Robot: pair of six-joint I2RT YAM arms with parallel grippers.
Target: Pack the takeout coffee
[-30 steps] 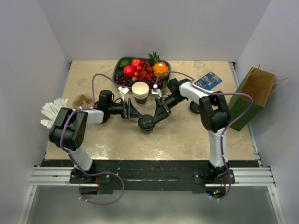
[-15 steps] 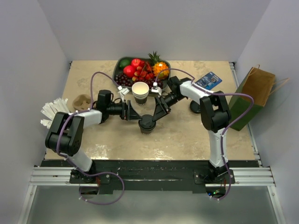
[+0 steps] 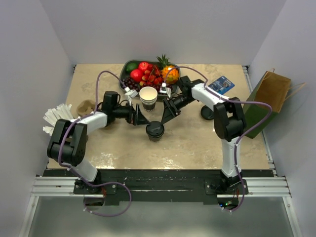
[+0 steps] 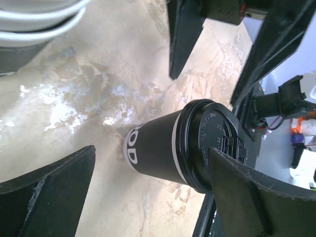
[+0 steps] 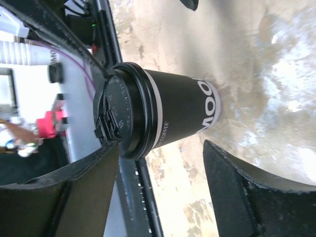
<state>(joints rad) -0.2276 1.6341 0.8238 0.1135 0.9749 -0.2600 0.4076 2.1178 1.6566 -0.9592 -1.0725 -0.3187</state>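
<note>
Two grippers flank one cup, and neither has hold of it. Taking the stack of lidless white paper cups [image 3: 148, 97] as the marker, the takeout coffee [image 3: 155, 130] stands upright on the marbled table [image 3: 197, 145] just on the near side of that stack, toward the arm bases. It is a touch to the stack's right and apart from it. In the wrist views it shows as a black cup with a white band under a black lid, with white lettering on its side.

The left gripper [image 3: 142, 117] sits to the near left of the stack, fingers spread wide and pointed at the coffee. In its own camera one finger lies well off the cup body. The other crosses in front of the lid's edge, and I cannot tell whether it touches.

The right gripper [image 3: 166, 112] sits to the near right of the stack, also spread. Its camera shows the cup lying just outside the gap between its fingers, not clamped.

Right behind the stack is a dark tray of fruit [image 3: 122, 74]. To the stack's right lie a loose black lid [image 3: 206, 113] and a blue packet [image 3: 220, 85]. Far to its right, at the table edge, stands a green paper bag [image 3: 270, 94]. To its left rest a brown cardboard piece [image 3: 88, 106] and a bundle of white packets [image 3: 55, 118]
</note>
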